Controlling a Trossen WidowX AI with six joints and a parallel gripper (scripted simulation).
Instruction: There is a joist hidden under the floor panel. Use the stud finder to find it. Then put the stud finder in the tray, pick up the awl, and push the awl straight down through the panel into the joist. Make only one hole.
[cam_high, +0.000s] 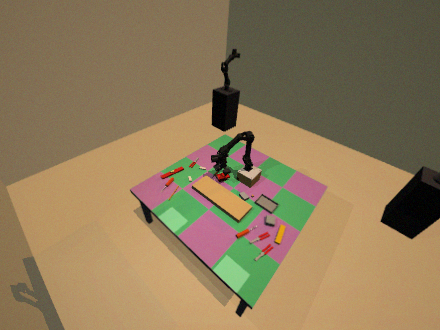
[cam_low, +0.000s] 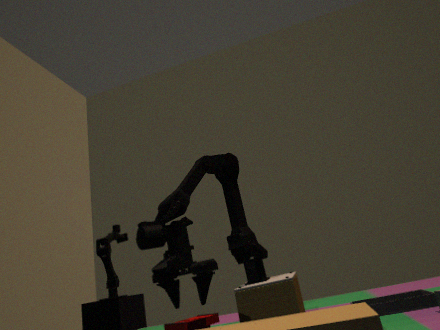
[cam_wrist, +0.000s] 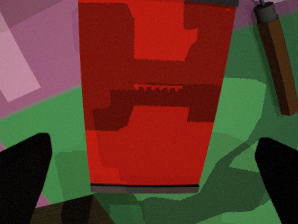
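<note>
The red stud finder (cam_high: 223, 177) (cam_low: 192, 321) (cam_wrist: 155, 160) lies on the table beside the floor panel's far-left end. My gripper (cam_high: 221, 173) (cam_low: 190, 304) (cam_wrist: 157, 145) is open and empty. It points down above the stud finder, which shows between the two fingers in the wrist view, with the fingertips still above it in the exterior view. The tan floor panel (cam_high: 220, 198) (cam_low: 345, 316) lies flat. The grey tray (cam_high: 267, 203) is to the right of the panel. A brown handle with a dark collar (cam_wrist: 278, 65), apparently the awl, lies beside the stud finder; its tip is out of view.
The arm's base block (cam_high: 249, 177) (cam_low: 270, 302) stands behind the panel. A grey block (cam_high: 244, 195) lies between panel and tray, another (cam_high: 270, 220) in front of the tray. A yellow bar (cam_high: 280, 234) and red-handled tools lie at the right, a red level (cam_high: 172, 173) at the left.
</note>
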